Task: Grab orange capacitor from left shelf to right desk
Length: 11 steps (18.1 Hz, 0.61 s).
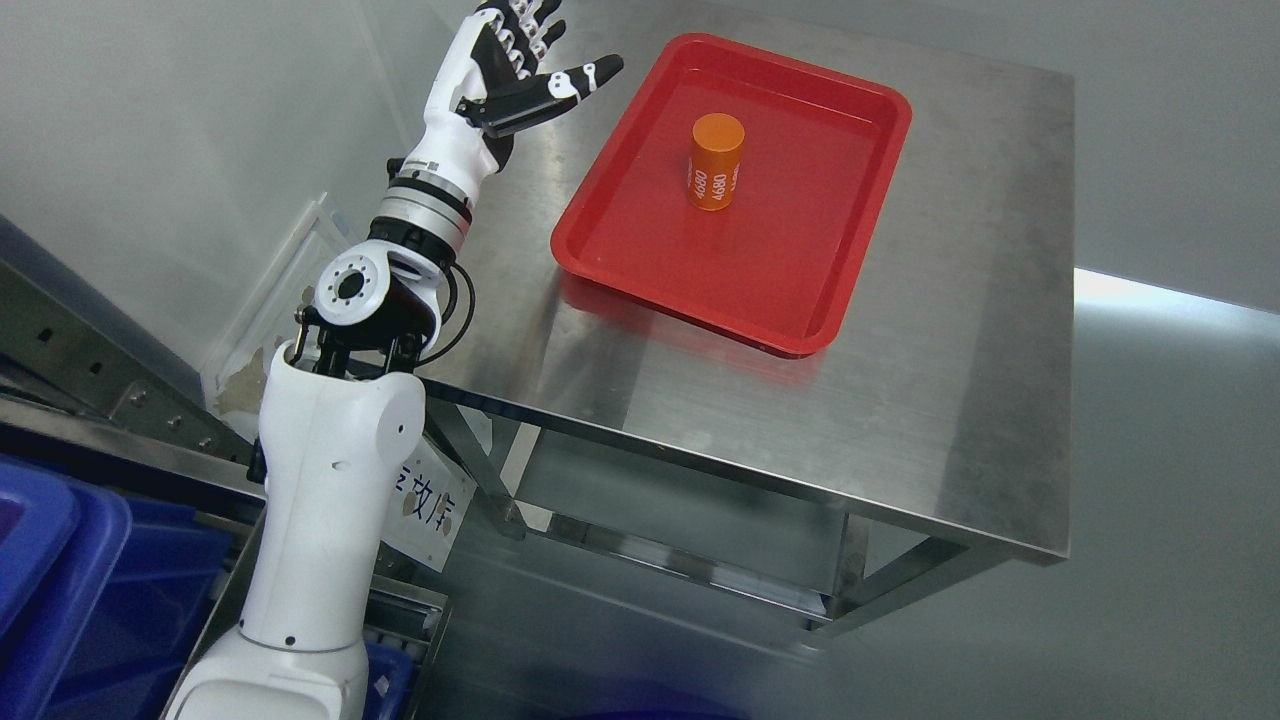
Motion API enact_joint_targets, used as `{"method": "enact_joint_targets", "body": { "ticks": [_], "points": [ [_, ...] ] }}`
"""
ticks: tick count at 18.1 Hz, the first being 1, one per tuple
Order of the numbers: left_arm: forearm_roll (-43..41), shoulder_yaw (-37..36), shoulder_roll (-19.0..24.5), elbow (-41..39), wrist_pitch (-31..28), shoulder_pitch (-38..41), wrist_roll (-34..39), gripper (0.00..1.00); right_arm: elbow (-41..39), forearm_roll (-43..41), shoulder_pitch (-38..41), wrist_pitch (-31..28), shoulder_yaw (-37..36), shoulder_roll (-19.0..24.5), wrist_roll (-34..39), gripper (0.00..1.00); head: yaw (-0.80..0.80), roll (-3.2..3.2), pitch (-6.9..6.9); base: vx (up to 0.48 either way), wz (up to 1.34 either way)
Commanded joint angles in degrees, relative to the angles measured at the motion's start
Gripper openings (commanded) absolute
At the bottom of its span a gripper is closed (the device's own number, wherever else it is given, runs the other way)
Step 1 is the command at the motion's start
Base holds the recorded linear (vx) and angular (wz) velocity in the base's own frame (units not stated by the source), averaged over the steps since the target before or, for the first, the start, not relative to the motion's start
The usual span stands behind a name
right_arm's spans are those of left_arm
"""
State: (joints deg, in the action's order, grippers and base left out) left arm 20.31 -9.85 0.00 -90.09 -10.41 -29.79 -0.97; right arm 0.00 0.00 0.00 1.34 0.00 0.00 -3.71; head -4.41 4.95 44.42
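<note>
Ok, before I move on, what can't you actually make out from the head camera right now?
- Right hand: not in the head view at all.
- Left hand: open and holding nothing, fingertips cut off by the top edge.
- Orange capacitor in the red tray: only "4680" is readable; its far side is hidden.
- Blue bins: cropped by the left and bottom edges, contents unseen.
- Shelf label: partly hidden behind the left arm.

A: Does anything carry readable print?

B: The orange capacitor (716, 162) standing in the red tray (850, 260) shows "4680" in white, running up its side; a second line beside it also reads "4680".

A: Anything else?

B: A white sign (428, 505) under the desk's (960, 420) left edge bears dark Chinese characters, partly hidden behind the arm, so they stay unclear.
</note>
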Motion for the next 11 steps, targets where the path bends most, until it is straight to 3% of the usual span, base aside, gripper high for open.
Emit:
{"method": "enact_joint_targets", "body": {
  "ticks": [1, 11],
  "points": [
    [-0.88, -1.75, 1.00, -8.61, 4.69, 7.29, 2.29, 1.00, -1.00, 0.35, 1.32, -0.02, -0.61, -1.00, 0.02, 1.00, 0.00, 0.00, 0.00, 0.000, 0.00],
    [-0.88, -3.25, 1.00, -8.61, 10.49, 10.35, -2.27, 1.00, -1.00, 0.35, 1.32, -0.02, -0.61, -1.00, 0.02, 1.00, 0.00, 0.00, 0.00, 0.000, 0.00]
  ]
}}
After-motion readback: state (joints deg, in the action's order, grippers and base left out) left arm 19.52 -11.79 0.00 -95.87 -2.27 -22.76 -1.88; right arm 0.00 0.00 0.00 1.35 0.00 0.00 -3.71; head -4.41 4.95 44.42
